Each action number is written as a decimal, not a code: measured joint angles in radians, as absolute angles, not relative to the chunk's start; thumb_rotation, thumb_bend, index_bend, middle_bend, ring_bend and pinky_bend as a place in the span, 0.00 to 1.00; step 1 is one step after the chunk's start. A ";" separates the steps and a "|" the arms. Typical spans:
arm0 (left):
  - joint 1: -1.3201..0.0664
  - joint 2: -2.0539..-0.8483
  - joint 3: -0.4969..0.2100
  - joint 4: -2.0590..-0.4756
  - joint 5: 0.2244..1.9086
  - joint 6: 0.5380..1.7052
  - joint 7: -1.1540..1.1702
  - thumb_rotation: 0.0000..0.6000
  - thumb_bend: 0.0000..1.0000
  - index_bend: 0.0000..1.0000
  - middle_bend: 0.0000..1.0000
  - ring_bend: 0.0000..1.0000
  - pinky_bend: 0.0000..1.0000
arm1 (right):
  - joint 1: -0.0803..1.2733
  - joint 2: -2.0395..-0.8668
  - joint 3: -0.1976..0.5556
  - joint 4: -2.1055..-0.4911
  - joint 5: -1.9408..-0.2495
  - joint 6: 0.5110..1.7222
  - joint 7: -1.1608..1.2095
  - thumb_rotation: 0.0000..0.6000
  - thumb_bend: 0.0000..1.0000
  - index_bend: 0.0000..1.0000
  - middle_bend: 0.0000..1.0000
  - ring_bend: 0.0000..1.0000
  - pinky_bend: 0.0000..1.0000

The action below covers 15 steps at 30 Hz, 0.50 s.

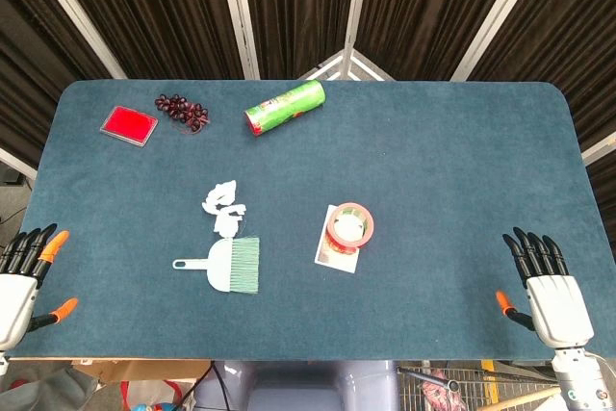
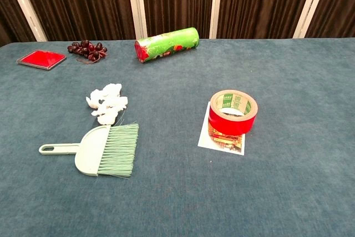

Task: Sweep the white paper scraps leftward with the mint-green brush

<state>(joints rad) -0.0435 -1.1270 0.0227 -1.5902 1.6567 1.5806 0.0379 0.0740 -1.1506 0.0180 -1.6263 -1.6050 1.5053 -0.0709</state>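
The mint-green brush (image 1: 229, 266) (image 2: 102, 150) lies flat on the blue table, handle pointing left, bristles to the right. White paper scraps (image 1: 223, 207) (image 2: 107, 103) sit in a small heap just beyond it, touching its far edge. My left hand (image 1: 21, 281) hovers open above the table's near left corner, far from the brush. At the near right edge my right hand (image 1: 549, 286) is open too, fingers spread, holding nothing. Neither hand shows in the chest view.
A red tape roll (image 1: 349, 225) (image 2: 233, 111) stands on a printed card right of the brush. At the back lie a green cylinder (image 1: 284, 107) (image 2: 166, 44), dark grapes (image 1: 182, 110) (image 2: 87, 50) and a red flat box (image 1: 129, 124) (image 2: 41, 59).
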 measured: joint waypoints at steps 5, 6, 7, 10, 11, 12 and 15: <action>-0.044 -1.126 0.023 -1.592 1.652 1.575 0.042 1.00 0.01 0.00 0.00 0.00 0.04 | 0.075 -1.151 0.018 -1.628 -1.603 1.504 -0.070 1.00 0.32 0.00 0.00 0.00 0.00; -0.044 -1.126 0.023 -1.593 1.652 1.574 0.042 1.00 0.01 0.00 0.00 0.00 0.04 | 0.075 -1.151 0.018 -1.628 -1.604 1.504 -0.070 1.00 0.32 0.00 0.00 0.00 0.00; -0.045 -1.125 0.023 -1.594 1.653 1.574 0.043 1.00 0.01 0.00 0.00 0.00 0.04 | 0.074 -1.150 0.018 -1.628 -1.604 1.504 -0.071 1.00 0.32 0.00 0.00 0.00 0.00; -0.046 -1.125 0.025 -1.594 1.655 1.571 0.050 1.00 0.01 0.00 0.03 0.03 0.11 | 0.074 -1.150 0.018 -1.631 -1.603 1.504 -0.071 1.00 0.32 0.00 0.00 0.00 0.00; -0.046 -1.125 0.026 -1.594 1.656 1.569 0.053 1.00 0.01 0.00 0.10 0.09 0.18 | 0.074 -1.150 0.018 -1.632 -1.603 1.504 -0.070 1.00 0.32 0.00 0.00 0.00 0.00; -0.047 -1.125 0.027 -1.594 1.656 1.567 0.057 1.00 0.01 0.00 0.17 0.16 0.26 | 0.074 -1.150 0.018 -1.632 -1.604 1.504 -0.072 1.00 0.32 0.00 0.00 0.00 0.00; -0.053 -1.128 0.024 -1.602 1.657 1.559 0.085 1.00 0.06 0.03 0.65 0.70 0.76 | 0.076 -1.150 0.016 -1.633 -1.604 1.499 -0.075 1.00 0.32 0.00 0.00 0.00 0.00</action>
